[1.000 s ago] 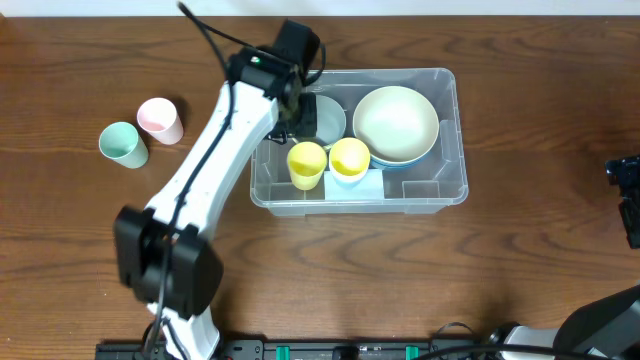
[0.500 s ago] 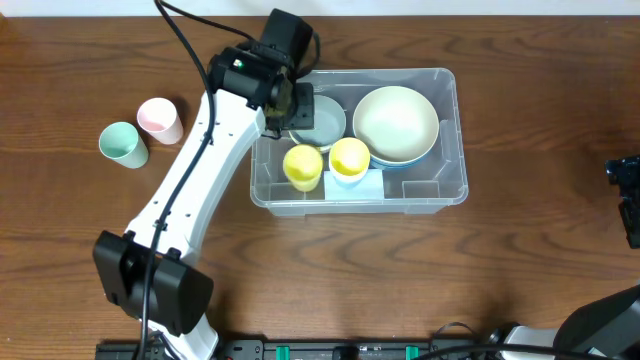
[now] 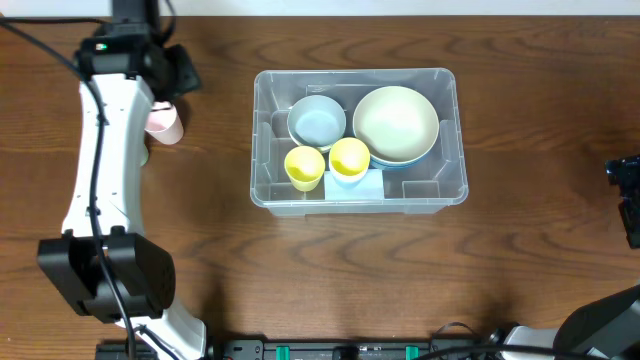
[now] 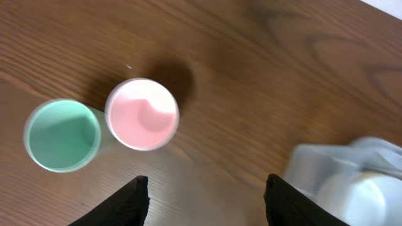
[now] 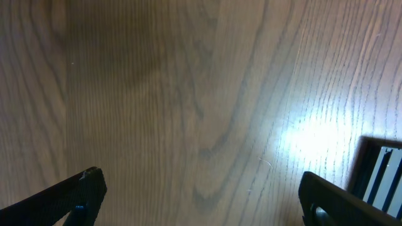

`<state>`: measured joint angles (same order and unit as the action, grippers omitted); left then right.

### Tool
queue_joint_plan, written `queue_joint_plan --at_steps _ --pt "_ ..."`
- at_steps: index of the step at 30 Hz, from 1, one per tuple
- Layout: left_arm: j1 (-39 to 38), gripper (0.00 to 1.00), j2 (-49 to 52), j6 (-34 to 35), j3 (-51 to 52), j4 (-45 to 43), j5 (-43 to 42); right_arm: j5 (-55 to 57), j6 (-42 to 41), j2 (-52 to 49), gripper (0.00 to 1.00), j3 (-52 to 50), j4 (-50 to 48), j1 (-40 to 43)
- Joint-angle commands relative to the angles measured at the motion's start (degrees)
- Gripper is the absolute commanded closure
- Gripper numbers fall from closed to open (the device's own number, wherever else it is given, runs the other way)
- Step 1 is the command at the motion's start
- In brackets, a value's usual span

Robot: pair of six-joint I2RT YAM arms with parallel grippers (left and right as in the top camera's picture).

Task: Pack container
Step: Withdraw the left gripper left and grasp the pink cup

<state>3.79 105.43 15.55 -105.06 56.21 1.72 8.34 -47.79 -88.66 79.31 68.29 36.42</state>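
Overhead, the container's (image 3: 459, 140) label (image 3: 368, 186) is illegible; left gripper (image 4: 207, 185) and right gripper (image 5: 200, 179) gape empty.

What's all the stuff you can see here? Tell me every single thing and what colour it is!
container: one, clear plastic, middle of the table
big bowl: one, cream, right side inside the container
small bowl: one, grey-blue, far left inside the container
yellow cups: two, yellow, side by side at the container's near side
pink cup: one, pink, on the table left of the container
green cup: one, mint green, right beside the pink cup
table: one, brown wood
left gripper: one, black, open and empty, above the pink cup and green cup
right gripper: one, black, open and empty, over bare wood
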Motion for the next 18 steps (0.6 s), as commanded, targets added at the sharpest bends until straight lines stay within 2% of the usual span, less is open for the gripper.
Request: queue_joint_plan --at_steps 1,7,18 --pt "0.1 0.4 4.0 -6.9 -0.9 -0.8 0.3 0.2 -1.0 0.2 0.01 0.0 0.0 0.4" --pt "0.3 0.4 10.3 -10.6 -0.9 -2.3 1.4 0.2 -1.0 0.2 0.01 0.0 0.1 0.4" --pt "4.0 0.42 16.9 -10.6 -0.9 -3.3 2.0 0.2 -1.0 0.2 0.01 0.0 0.1 0.4"
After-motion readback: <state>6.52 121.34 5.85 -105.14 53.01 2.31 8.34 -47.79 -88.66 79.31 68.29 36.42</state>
